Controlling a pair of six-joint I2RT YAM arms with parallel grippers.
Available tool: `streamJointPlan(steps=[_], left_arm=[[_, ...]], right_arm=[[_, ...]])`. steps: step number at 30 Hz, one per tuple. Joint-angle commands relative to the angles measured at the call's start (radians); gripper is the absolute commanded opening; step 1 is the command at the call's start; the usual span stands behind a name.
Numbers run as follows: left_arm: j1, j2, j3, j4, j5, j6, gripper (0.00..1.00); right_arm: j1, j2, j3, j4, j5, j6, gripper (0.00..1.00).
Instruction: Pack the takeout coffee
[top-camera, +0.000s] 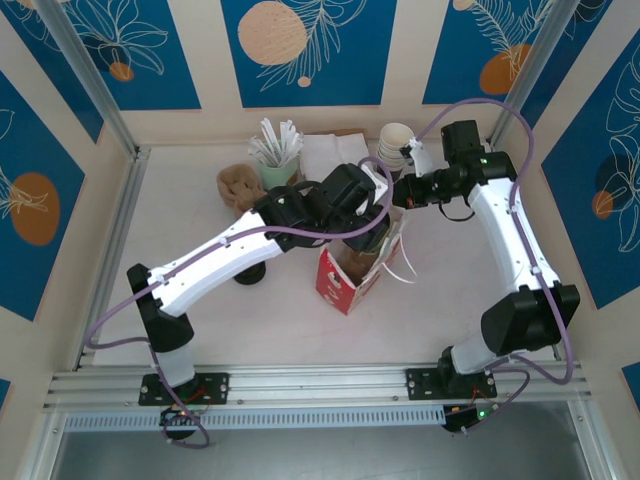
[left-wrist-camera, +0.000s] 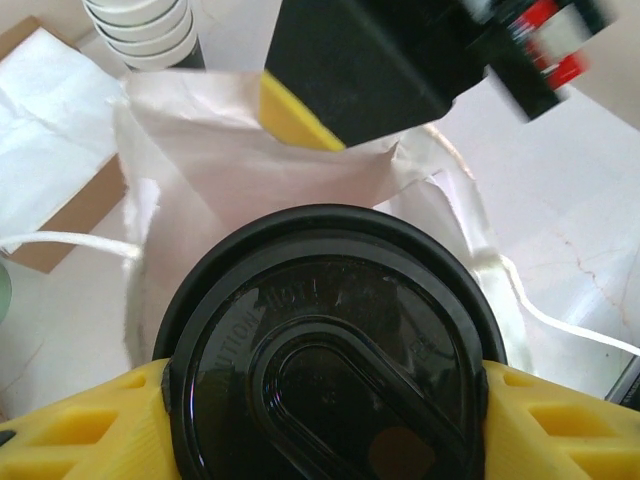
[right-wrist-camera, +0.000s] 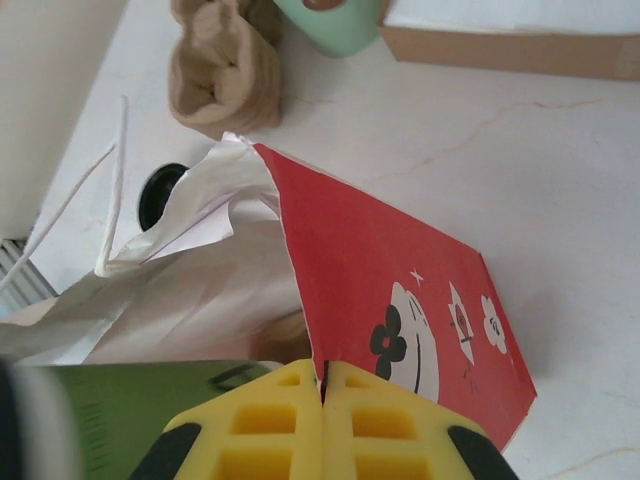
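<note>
Small paper cup, olive-green side, round blk plastic lid on, qty 1. Upright, gripped by left gripper at mouth of red paper bag.

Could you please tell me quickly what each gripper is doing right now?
Left gripper: closed on the coffee cup, holding it.
Right gripper: closed, pinching the rim of the red paper bag.

Left wrist view, centre frame: raised letters curve across the black lid of the takeout coffee, "HOT" legible, and beside it part of a word ending "UTION". Right wrist view, lower right: the red paper bag carries a cartoon face and a small star, no words.
</note>
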Motion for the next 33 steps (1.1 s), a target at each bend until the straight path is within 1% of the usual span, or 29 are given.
streamJointPlan(steps=[1, 9, 18, 33], left_arm=[[-0.007, -0.028, -0.035, 0.054, -0.021, 0.019, 0.62], [-0.007, -0.017, -0.075, 0.096, -0.036, 0.030, 0.62], [-0.008, 0.017, -0.111, 0.142, -0.088, 0.041, 0.62], [-0.008, 0.048, -0.189, 0.229, -0.155, 0.071, 0.61]], right_arm=[[0.013, -0.056, -0.028, 0.064, -0.078, 0.040, 0.03], [0.026, -0.056, -0.025, 0.060, -0.089, 0.037, 0.03], [0.056, -0.035, -0.011, 0.065, -0.118, 0.052, 0.03], [0.066, -0.035, -0.029, 0.076, -0.204, -0.021, 0.04]])
